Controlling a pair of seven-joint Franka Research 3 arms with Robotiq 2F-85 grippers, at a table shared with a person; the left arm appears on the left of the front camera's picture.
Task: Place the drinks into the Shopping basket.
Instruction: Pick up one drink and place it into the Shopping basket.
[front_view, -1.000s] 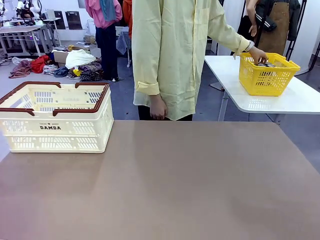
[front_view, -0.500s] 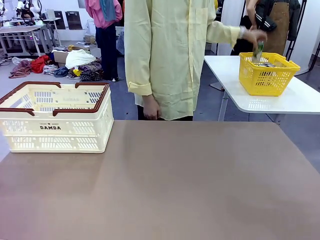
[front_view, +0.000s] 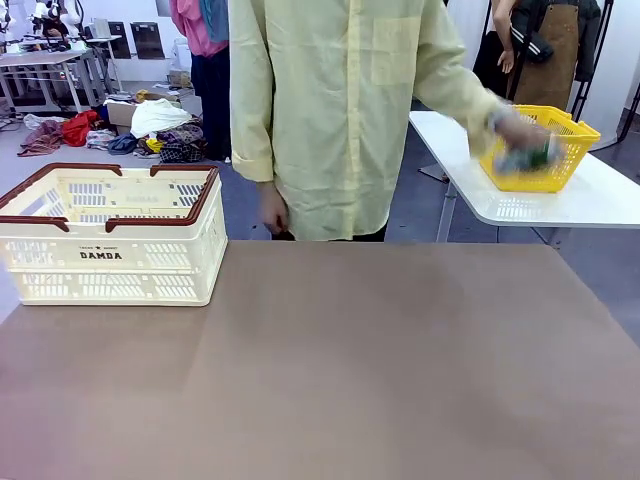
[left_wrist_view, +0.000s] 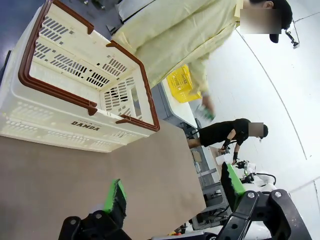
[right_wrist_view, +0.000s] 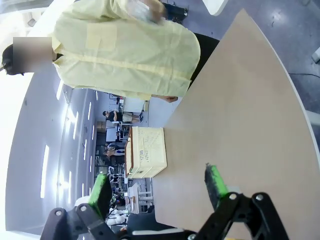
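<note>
The cream Shopping basket (front_view: 150, 262) with its dark brown rim stands on the left of the brown table (front_view: 330, 370); nothing shows inside it. Across the table, a person in a pale yellow shirt holds a blurred green drink can (front_view: 537, 157) in one hand (front_view: 515, 130), in front of a yellow mesh basket (front_view: 560, 170). In the left wrist view my left gripper (left_wrist_view: 174, 187) hangs open above the tabletop, nothing between its fingers, with the Shopping basket (left_wrist_view: 60, 131) ahead of it. My right gripper (right_wrist_view: 158, 185) is open and holds nothing too, and the Shopping basket (right_wrist_view: 146, 152) lies far off.
The yellow mesh basket sits on a separate white side table (front_view: 560, 205) at the back right. The person's other hand (front_view: 272, 215) hangs at the brown table's far edge. Clothes and other people are farther back.
The person's hand took a green can out of the yellow mesh basket and swung it down in front of it. The person's body shifted left. Both grippers stayed open.
</note>
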